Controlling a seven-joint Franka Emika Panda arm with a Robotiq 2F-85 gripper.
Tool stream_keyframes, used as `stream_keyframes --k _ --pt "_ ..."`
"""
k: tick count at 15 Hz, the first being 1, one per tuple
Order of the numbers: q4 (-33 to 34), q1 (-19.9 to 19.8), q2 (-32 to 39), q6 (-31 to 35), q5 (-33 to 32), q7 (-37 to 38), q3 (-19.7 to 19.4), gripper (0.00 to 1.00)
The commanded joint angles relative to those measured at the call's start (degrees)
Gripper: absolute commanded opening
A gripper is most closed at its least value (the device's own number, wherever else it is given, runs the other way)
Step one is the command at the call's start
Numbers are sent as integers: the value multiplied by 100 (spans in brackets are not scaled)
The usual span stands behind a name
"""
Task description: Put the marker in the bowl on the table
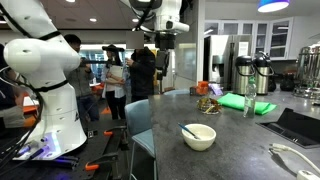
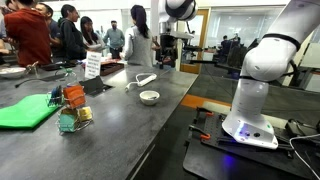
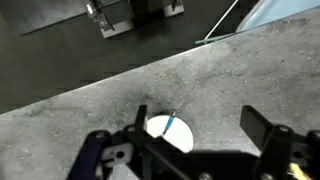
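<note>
The cream-white bowl (image 1: 198, 137) stands on the dark grey table (image 1: 170, 120) near its front edge; it also shows in an exterior view (image 2: 149, 97). In the wrist view the marker (image 3: 171, 125), a thin blue-dark stick, lies inside the bowl (image 3: 180, 138) and leans on its rim. It shows faintly across the bowl in an exterior view (image 1: 190, 130). My gripper (image 3: 198, 125) is open and empty. It hangs high above the bowl in both exterior views (image 1: 163, 40) (image 2: 168, 45).
A green cloth (image 2: 25, 110) and a colourful packet (image 2: 72, 108) lie on the table. A white object (image 2: 145, 79) lies beyond the bowl. Thermos flasks (image 1: 243, 72), a green bottle (image 1: 250, 100) and a raised black panel (image 1: 300, 125) stand at the far side. People stand behind.
</note>
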Motion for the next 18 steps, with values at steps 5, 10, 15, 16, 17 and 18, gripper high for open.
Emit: stream_keyframes --k 5,10,15,16,17,18 --pt "500 -216 1428 1643 -541 647 12 100" --pt "895 -139 2426 1982 -520 537 -130 100" --pt "1010 -78 3054 1912 -71 779 -152 98" --pt "1033 -65 3159 1954 10 833 -156 92" --pt "1064 -63 3254 1976 139 802 -154 89" --pt "1121 -50 3353 1998 224 834 -160 86"
